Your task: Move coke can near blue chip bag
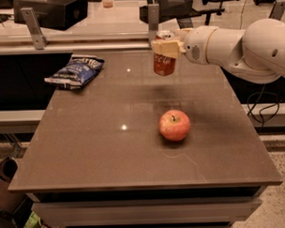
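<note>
The gripper [164, 49] pinches the coke can [164, 64] in its fingers [173, 48], up above the table [111, 150]. The blue chip bag [75, 71] lies well apart.

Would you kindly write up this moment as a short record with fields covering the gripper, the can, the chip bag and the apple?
gripper: shut on the upper part of the coke can, over the far middle of the table
coke can: upright, held clear of the table
blue chip bag: lying at the table's far left corner, well apart from the can
apple: resting on the table, nearer the camera than the can
task status: can not yet set down near the bag
</note>
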Action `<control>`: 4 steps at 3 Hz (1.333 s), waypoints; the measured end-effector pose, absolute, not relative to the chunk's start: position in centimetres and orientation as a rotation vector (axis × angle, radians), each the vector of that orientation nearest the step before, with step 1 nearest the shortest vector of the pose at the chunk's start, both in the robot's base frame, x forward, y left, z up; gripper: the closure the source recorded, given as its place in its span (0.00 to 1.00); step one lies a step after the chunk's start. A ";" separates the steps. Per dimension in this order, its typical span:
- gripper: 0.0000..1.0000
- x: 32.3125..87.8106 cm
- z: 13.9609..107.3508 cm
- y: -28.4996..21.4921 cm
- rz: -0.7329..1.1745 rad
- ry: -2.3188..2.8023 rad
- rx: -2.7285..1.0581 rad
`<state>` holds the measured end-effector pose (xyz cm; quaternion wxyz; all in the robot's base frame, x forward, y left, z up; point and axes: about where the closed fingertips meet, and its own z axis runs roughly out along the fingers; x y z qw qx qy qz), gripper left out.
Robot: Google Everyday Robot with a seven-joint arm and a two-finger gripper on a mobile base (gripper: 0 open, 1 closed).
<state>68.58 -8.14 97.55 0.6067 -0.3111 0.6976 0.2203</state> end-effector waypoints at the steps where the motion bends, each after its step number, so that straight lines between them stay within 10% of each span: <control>1: 1.00 69.5 97.8 -4.2 0.564 1.610 -0.764; 4: 1.00 73.6 93.9 5.0 0.636 1.589 -0.880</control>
